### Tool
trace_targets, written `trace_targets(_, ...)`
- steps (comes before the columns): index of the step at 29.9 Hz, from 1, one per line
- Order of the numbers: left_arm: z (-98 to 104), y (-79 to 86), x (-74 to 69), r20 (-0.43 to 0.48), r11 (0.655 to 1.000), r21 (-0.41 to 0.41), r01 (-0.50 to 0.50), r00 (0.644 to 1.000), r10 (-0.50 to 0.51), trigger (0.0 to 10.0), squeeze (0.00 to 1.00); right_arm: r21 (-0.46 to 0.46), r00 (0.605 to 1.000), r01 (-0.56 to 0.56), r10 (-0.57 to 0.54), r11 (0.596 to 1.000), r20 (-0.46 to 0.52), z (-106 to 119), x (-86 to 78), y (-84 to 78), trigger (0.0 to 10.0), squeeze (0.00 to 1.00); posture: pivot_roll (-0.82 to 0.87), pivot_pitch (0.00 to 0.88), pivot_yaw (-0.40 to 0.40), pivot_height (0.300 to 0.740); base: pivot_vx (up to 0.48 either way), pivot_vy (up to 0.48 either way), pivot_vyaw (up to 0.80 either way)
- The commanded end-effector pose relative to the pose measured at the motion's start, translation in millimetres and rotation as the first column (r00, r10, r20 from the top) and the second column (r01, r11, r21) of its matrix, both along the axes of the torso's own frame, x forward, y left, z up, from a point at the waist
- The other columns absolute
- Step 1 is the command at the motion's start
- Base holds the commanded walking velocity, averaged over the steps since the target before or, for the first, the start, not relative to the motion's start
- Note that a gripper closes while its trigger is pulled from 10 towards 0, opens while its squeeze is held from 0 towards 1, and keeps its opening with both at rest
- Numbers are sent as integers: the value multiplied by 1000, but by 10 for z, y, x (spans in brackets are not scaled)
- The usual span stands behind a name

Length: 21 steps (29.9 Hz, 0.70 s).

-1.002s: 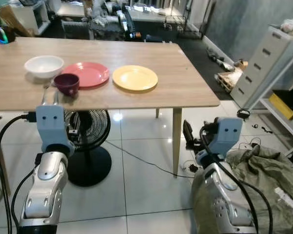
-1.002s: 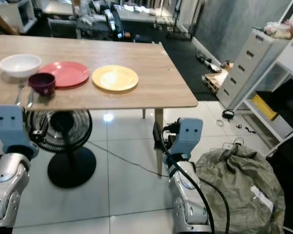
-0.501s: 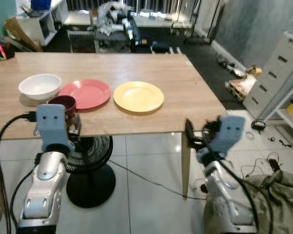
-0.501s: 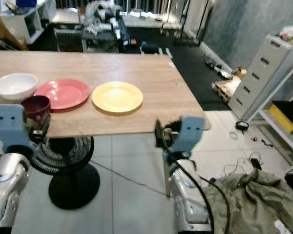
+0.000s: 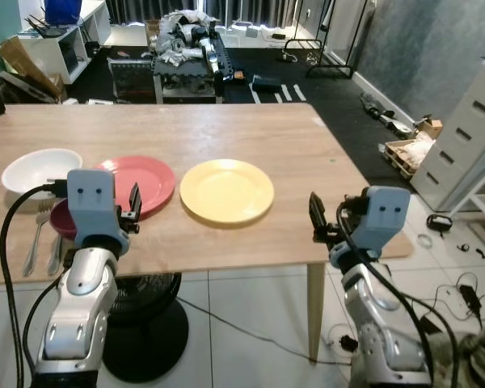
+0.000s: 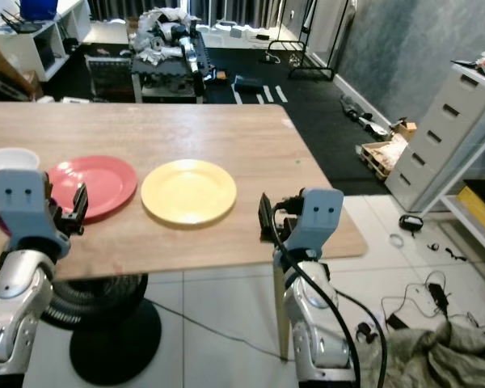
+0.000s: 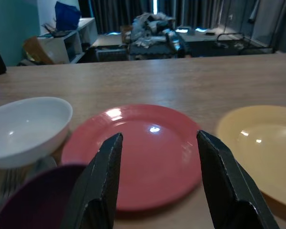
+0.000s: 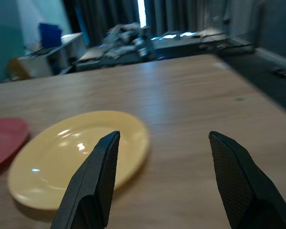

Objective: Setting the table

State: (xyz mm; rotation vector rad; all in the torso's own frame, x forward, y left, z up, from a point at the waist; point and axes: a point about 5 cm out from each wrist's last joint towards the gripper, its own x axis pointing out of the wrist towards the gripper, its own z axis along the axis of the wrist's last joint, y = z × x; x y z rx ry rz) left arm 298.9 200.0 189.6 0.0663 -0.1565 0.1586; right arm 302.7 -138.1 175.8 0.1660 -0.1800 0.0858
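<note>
Dishes grouped at the near edge, both grippers ready

Crockery waits in a cluster on the long wooden table: a round yellow plate near the middle of the front edge, a round red plate just beside it toward our left, a white bowl further left, and a dark maroon cup in front of the bowl, partly hidden behind our left arm. A fork and spoon lie by the cup, close to the table edge.

We hold our left gripper low before the red plate, fingers spread and empty. Our right gripper hovers at the table's near edge with its fingers spread wide, the yellow plate lying ahead and toward the left of it.

We judge that we are at the approach step: nothing is grasped, and the dishes are bunched rather than laid out as places. The next move probably calls for picking one plate, sliding a finger under its thin rim, and carrying it to a free stretch of table; the shallow rim will make that grip fiddly.
</note>
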Motion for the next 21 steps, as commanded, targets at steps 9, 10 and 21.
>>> trace_targets(9, -35, -73, 14, -26, 999, 27, 47, 999, -46, 10000, 0, -27, 999, 44, -45, 999, -25, -52, -6, -110, 10000, 0, -10, 0, 45, 740, 410, 0, 0)
trace_targets(10, -43, -84, 19, -34, 998, 33, 58, 998, -57, 10000, 0, -28, 999, 46, -47, 999, -27, -56, -4, -113, 10000, 0, -10, 0, 45, 740, 270, 0, 0)
trace_targets(21, -162, -306, 71, -120, 916, 93, 391, 917, -380, 10000, 0, -46, 996, 64, -67, 997, -56, -103, 25, -122, 10000, 0, -16, 0, 38, 740, 0, 0, 0)
